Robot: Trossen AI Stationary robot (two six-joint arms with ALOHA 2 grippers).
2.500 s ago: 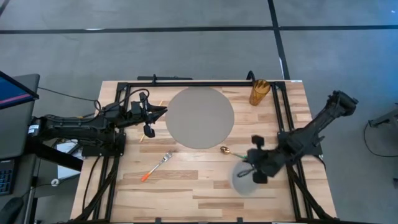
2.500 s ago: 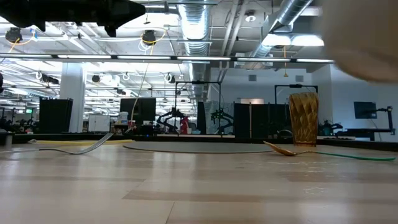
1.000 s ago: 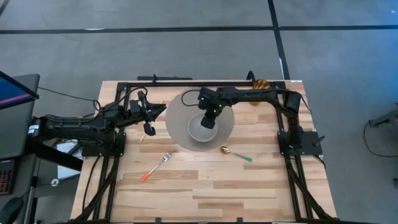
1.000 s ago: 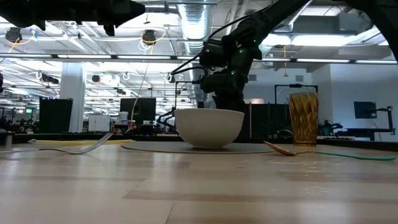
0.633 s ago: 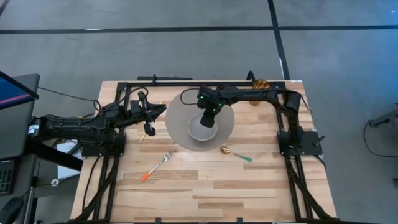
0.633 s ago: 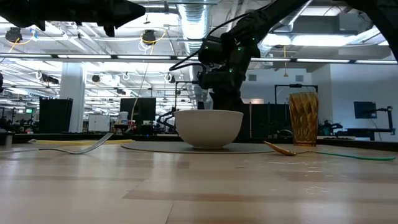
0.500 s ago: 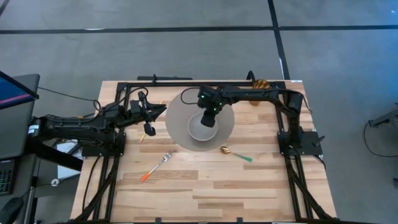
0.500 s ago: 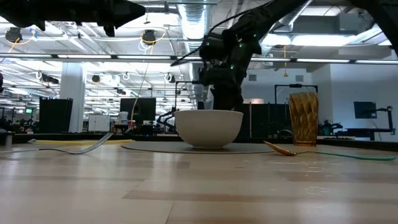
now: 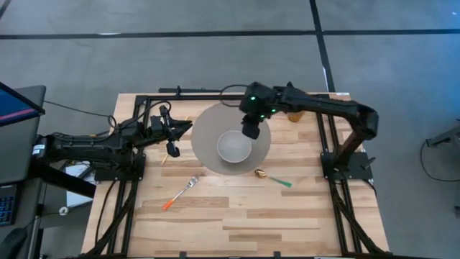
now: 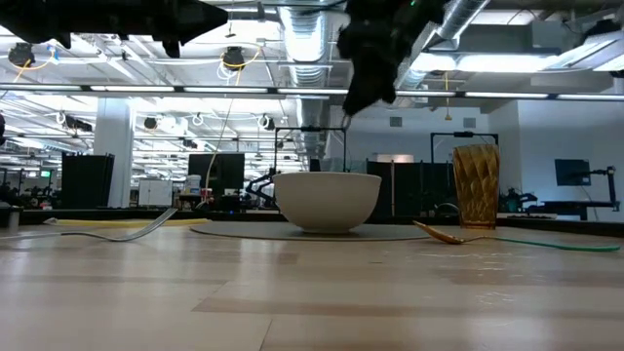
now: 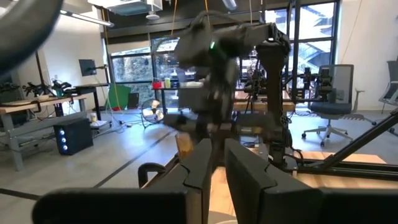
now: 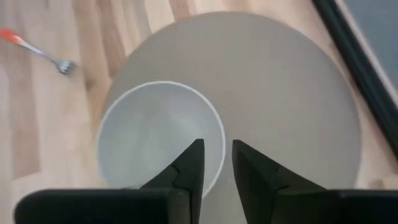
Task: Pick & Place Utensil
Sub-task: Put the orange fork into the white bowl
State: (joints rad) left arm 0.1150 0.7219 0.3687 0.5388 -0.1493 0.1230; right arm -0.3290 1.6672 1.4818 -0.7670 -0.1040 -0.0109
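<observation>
A white bowl (image 9: 234,147) stands on its base on the round grey mat (image 9: 213,121); it also shows in the low view (image 10: 327,200) and the right wrist view (image 12: 155,140). My right gripper (image 9: 251,132) hangs open above the bowl's far right rim, touching nothing (image 12: 216,167) (image 10: 363,97). An orange-handled fork (image 9: 181,193) (image 12: 42,48) lies flat on the wood near the mat's left. A gold spoon with a green handle (image 9: 271,178) (image 10: 458,236) lies flat to the mat's right. My left gripper (image 9: 172,150) (image 11: 217,163) waits shut above the table's left edge.
An amber ribbed glass (image 9: 297,111) (image 10: 476,185) stands at the table's far right corner, partly under my right arm. A black frame (image 9: 215,96) runs along the far, left and right sides. Bare wood (image 9: 237,223) spreads over the near half of the table.
My right gripper has come away from the bowl's far rim. It has risen well clear of it and drifted a little toward the table's right. The bowl has been set down on the mat.
</observation>
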